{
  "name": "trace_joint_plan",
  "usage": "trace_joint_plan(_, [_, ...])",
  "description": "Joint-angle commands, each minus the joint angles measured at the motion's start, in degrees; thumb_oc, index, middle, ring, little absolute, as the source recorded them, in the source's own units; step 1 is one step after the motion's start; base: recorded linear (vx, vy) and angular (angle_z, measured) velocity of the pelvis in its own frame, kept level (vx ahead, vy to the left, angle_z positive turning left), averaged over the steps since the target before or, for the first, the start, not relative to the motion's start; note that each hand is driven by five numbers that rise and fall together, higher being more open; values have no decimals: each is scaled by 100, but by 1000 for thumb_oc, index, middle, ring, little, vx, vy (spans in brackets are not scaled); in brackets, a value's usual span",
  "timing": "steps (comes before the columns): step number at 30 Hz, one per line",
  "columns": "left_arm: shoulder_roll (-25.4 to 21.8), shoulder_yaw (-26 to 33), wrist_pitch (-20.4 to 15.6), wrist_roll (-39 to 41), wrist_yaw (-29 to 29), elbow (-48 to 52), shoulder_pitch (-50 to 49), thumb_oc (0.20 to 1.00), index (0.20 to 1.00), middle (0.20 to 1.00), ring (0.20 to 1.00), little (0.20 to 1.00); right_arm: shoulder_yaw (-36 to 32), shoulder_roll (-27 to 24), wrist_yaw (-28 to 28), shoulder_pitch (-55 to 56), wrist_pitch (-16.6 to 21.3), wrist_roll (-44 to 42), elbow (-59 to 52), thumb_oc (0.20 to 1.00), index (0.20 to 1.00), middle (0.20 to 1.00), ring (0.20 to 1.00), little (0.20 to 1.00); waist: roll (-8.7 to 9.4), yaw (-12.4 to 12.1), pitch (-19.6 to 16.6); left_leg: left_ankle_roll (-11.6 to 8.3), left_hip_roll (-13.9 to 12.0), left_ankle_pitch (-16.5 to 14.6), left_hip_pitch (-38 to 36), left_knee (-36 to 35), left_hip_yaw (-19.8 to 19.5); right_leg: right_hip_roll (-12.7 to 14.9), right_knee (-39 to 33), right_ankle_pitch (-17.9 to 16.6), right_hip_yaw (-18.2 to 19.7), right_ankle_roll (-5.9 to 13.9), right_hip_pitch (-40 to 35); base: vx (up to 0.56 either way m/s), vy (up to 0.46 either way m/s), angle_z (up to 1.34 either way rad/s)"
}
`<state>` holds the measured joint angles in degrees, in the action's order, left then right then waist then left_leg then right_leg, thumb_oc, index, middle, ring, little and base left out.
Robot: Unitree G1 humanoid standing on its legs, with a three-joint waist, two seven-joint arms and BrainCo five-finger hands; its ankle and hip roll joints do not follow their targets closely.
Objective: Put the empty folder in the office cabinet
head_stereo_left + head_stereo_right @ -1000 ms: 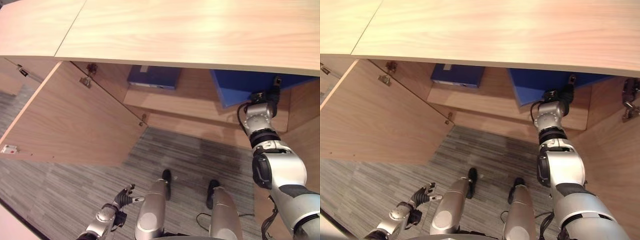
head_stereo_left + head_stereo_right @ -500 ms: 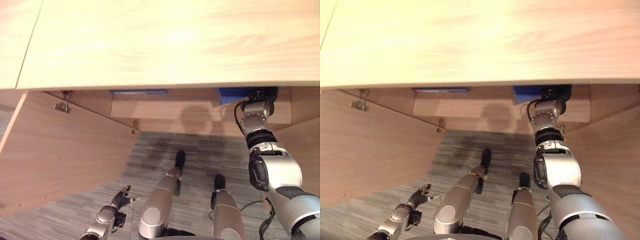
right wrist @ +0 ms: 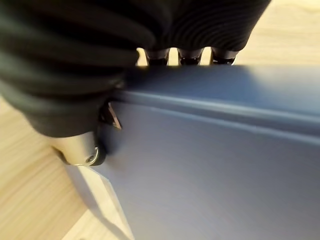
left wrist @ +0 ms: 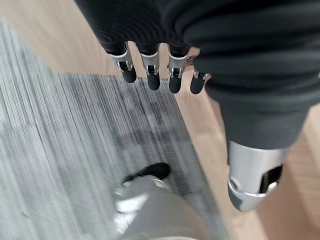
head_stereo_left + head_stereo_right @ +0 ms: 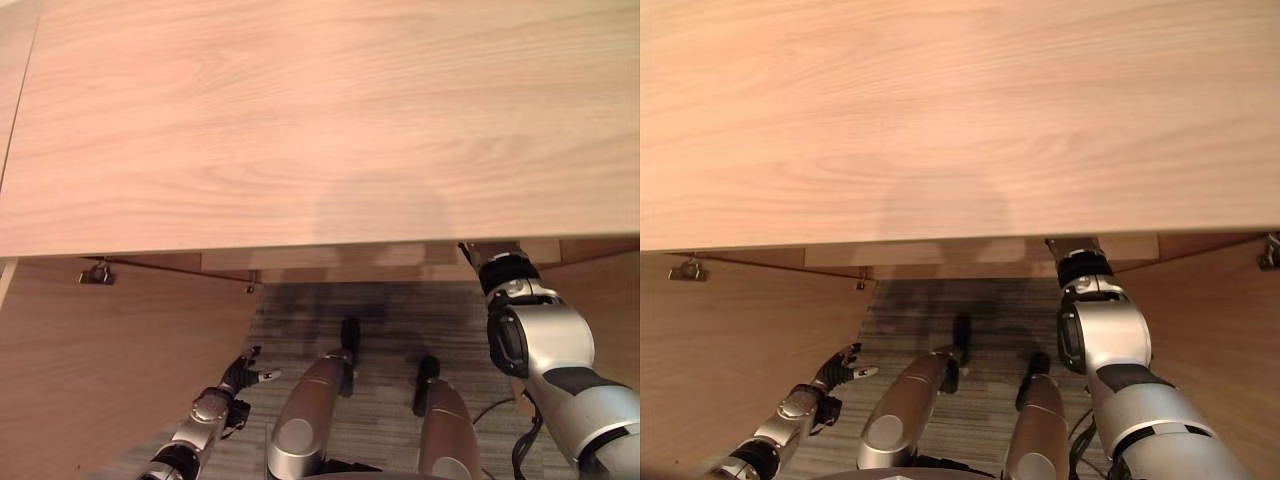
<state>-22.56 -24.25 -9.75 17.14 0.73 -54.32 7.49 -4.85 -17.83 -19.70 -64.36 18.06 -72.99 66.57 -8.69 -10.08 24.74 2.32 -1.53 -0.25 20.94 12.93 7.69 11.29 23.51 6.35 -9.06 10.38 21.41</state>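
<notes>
Right hand: my right hand point(image 3: 75, 65) is clamped on the blue folder point(image 3: 215, 165); in its wrist view the fingers point(image 3: 189, 56) hook over the far edge and the thumb presses on the near face.
Folder position: the folder sits in my right hand, directly ahead of the palm, its broad face towards the wrist camera and its long edge running across the fingers.
Where that is: from the head views my right arm goes in under the cabinet top point(image 5: 320, 120), so I judge the folder is inside the office cabinet; the shelf itself is hidden from me.
Left hand: my left hand point(image 5: 236, 378) hangs low over the grey carpet point(image 4: 45, 165), fingers loose and holding nothing, beside the open cabinet door point(image 5: 90, 370).
Nearer arm: the right, by far.
Next move: I expect to set the folder down and let go.
</notes>
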Motion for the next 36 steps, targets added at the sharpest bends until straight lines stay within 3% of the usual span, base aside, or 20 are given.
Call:
trace_joint_plan(1, [-132,0,-141,184,18,-100,-66,1000,1000,1000,1000,1000,152,-825,194,-543,404,140,-186,200,200,200,200,200,-59,62,-85,-729,-390,-157,-258,-282,-450,379,-1674,-706,189,133,5,162,-150,-9])
trace_joint_plan(4, [-110,-186,-177,66,-29,-72,-21,1000,1000,1000,1000,1000,161,-1124,131,-562,439,77,-141,200,200,200,200,200,-5,150,-140,-795,-244,-308,-225,-37,-546,620,-2034,-995,463,175,-126,98,-123,30])
trace_joint_plan(6, [-81,-242,-208,-4,-82,-45,-31,1000,1000,1000,1000,1000,119,-1309,145,-577,450,43,-63,200,200,200,200,200,-8,118,-262,-791,-104,-331,-162,60,-530,739,-2069,-1245,441,252,-227,50,-47,66])
trace_joint_plan(12, [27,-460,-167,8,-281,97,-227,1000,1000,1000,1000,1000,196,-1700,155,-786,475,40,-71,200,200,200,200,200,-308,57,-464,-872,-68,-214,-109,-93,-593,781,-1903,-1167,171,287,-262,1,-72,28])
trace_joint_plan(17, [-4,-538,-142,72,-304,140,-196,1000,1000,1000,1000,1000,518,-2091,90,-1276,378,250,164,200,200,200,200,200,-569,-14,-314,-979,-190,-303,276,273,-682,685,-1215,-739,102,201,214,-58,-87,31])
trace_joint_plan(22, [-86,-630,-116,61,-294,182,-167,1000,1000,1000,1000,1000,725,-2233,51,-1510,322,349,277,200,200,200,200,200,-669,-3,-93,-1038,-360,-489,995,1132,-692,682,-46,-272,127,156,1040,-84,-79,2])
trace_joint_plan(28, [-121,-618,-124,162,-281,255,-185,1000,1000,1000,1000,1000,758,-2264,63,-1597,303,296,328,200,200,200,200,200,-753,-30,-77,-1062,-436,-585,1508,1498,-726,728,629,31,181,123,1621,-3,-43,15])
trace_joint_plan(29, [-146,-647,-143,191,-278,354,-210,1000,1000,1000,1000,1000,847,-2286,53,-1714,305,318,319,200,200,200,200,200,-807,-72,-103,-1092,-473,-762,1688,1637,-751,739,951,317,236,156,1872,72,-22,10])
trace_joint_plan(31, [-155,-674,-134,244,-287,407,-211,1000,1000,1000,1000,1000,885,-2294,16,-1755,320,311,327,200,200,200,200,200,-847,-87,-48,-1059,-447,-628,1930,1715,-790,724,1104,263,265,104,2148,-2,-12,6])
trace_joint_plan(32, [-153,-669,-132,244,-288,405,-206,1000,1000,1000,1000,1000,890,-2291,15,-1764,319,312,329,200,200,200,200,200,-839,-98,-99,-1070,-451,-773,1901,1740,-799,721,1152,414,292,142,2128,-85,-10,-1])
trace_joint_plan(33, [-162,-678,-144,293,-267,432,-192,1000,1000,1000,1000,1000,940,-2274,1,-1831,356,298,317,200,200,200,200,200,-858,-106,-36,-1049,-437,-638,2063,1763,-812,712,1249,317,311,89,2316,82,-40,-1])
trace_joint_plan(35, [-231,-634,-166,393,-186,494,-149,1000,1000,1000,1000,1000,1059,-2283,-80,-1987,394,312,306,200,200,200,200,200,-841,-89,65,-1016,-374,-904,2433,2169,-964,665,1847,712,444,63,2765,46,-81,10])
trace_joint_plan(36, [-232,-628,-165,394,-186,497,-147,1000,1000,1000,1000,1000,1061,-2279,-86,-1994,394,314,304,200,200,200,200,200,-832,-86,54,-1017,-369,-922,2475,2208,-964,673,1889,735,455,61,2810,20,-62,21])
